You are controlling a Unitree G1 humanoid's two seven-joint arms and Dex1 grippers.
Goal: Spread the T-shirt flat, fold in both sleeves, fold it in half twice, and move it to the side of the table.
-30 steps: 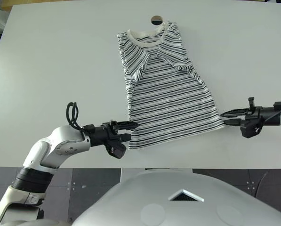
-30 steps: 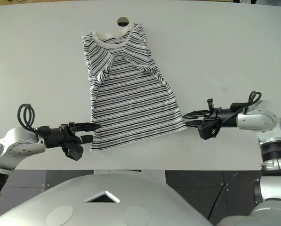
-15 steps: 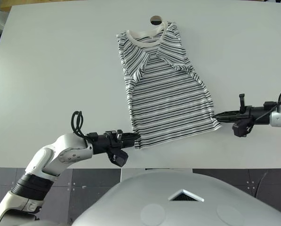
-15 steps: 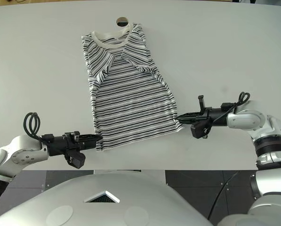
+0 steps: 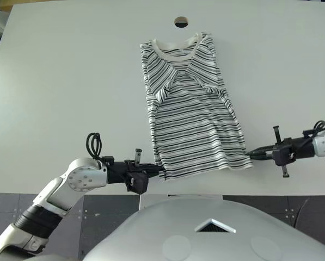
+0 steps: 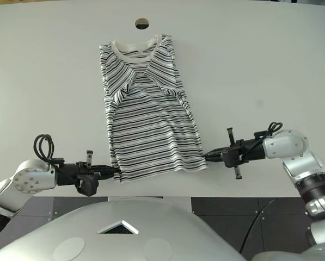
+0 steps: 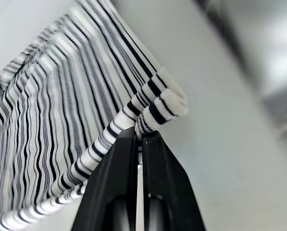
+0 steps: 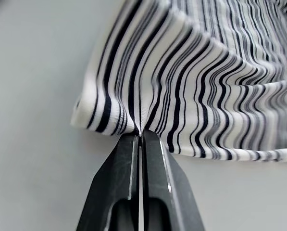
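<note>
A black-and-white striped T-shirt [image 5: 192,114] lies lengthwise on the white table [image 5: 69,81], collar at the far end, both sleeves folded in over the chest. My left gripper [image 5: 161,171] is shut on the hem's near left corner [image 7: 157,108]. At the near right corner [image 8: 124,115] my right gripper [image 5: 250,156] is shut on the hem as well. Both corners are pinched just above the table, close to its front edge, and the hem lies nearly straight on the table between them.
A round dark hole [image 5: 180,22] in the tabletop sits just beyond the collar. Bare white table stretches wide to the left and right of the shirt. The front edge [image 5: 206,193] runs right under both grippers.
Both grippers closed on the hem corners and pulled the shirt toward the front edge. The collar slid off the round hole, which now shows bare.
</note>
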